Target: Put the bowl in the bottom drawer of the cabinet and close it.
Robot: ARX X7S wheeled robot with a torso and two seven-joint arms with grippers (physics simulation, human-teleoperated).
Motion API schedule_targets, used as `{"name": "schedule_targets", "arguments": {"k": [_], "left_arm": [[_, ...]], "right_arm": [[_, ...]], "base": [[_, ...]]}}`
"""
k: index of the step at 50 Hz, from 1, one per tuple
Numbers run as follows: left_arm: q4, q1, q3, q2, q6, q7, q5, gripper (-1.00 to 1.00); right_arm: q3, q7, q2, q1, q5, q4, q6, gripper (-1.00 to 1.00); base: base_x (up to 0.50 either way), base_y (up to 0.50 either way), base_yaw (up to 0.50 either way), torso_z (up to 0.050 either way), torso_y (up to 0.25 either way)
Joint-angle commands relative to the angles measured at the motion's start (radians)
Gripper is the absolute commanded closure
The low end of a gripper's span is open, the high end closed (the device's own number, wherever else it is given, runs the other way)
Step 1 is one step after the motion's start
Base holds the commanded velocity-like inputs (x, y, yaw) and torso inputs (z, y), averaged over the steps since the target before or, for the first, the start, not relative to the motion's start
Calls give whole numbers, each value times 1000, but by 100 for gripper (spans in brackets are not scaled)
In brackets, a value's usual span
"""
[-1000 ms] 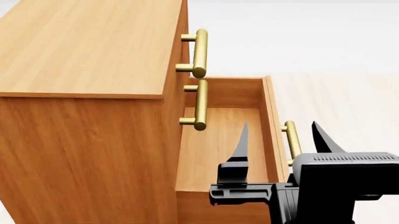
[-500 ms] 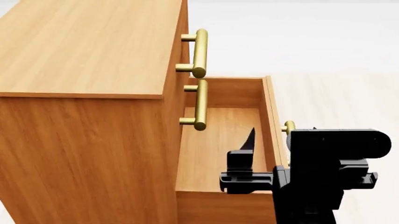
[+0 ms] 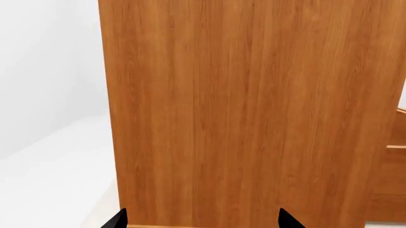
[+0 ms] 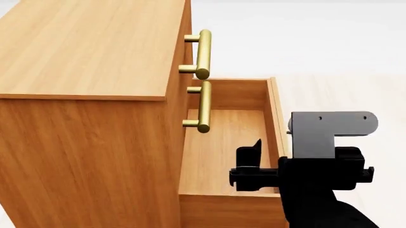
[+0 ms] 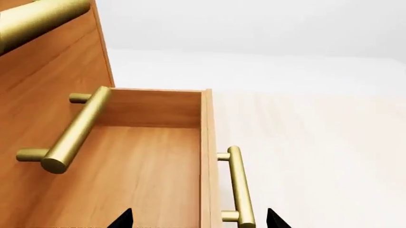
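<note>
Three drawers are stacked in the cabinet (image 4: pixel 89 118), and the bottom drawer (image 4: pixel 222 147) is standing pulled well out from the cabinet front, its wooden floor showing bare. Two upper handles (image 4: pixel 203 54) are projecting from the closed drawers above it, one over the other. Beside the drawer's front panel, the drawer handle (image 5: pixel 240 187) is showing clearly in the right wrist view, a brass bar standing off the panel on two posts.

Over that front panel the right gripper (image 5: pixel 199 219) is hanging, its two black fingertips spread apart, one on the drawer's inner side and one on the outer side past the handle, so the panel and handle are lying between them without being pinched. In the head view only one finger (image 4: pixel 252 154) is showing inside the drawer; the arm's grey bracket is covering the other.

Facing the cabinet's plain side wall, the left gripper (image 3: pixel 201 221) is holding its tips wide apart, gripping nothing.

No view is showing the bowl.
</note>
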Motion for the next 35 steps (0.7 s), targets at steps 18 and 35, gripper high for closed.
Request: {"name": "schedule_targets", "arguments": {"k": [18, 35], "left_arm": [[1, -2, 9, -7, 1, -12, -3, -100], [2, -3, 13, -12, 3, -18, -8, -100]], "right_arm": [[-11, -41, -12, 127, 5, 299, 10, -100], [-69, -89, 5, 153, -30, 468, -71, -100]], "base": [[0, 0, 0, 0, 0], [0, 0, 0, 0, 0]]}}
